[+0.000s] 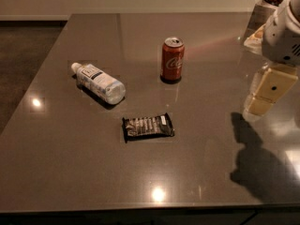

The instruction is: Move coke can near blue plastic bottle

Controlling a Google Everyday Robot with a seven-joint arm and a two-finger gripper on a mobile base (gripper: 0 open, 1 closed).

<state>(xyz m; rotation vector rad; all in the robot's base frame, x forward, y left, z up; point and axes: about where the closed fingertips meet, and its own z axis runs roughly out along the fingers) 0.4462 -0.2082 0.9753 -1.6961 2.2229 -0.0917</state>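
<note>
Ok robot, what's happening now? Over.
Gripper hovers far right, touching nothing. Can upright, mid-table. Bottle lying to its left. Wrapper nearer, not between them.

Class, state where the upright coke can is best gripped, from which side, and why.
Grip the coke can around its mid-body: it stands upright, with straight round sides. Come from its right, probably, since the gripper hangs above the table on that side, nothing standing between them.

The gripper (260, 100), matt cream plastic, hangs above the right side of the smooth, glossy table (93, 172). Well to its left are the shiny metal coke can (172, 60), the clear blue plastic bottle (99, 82) and a crinkled glossy wrapper (147, 126).
</note>
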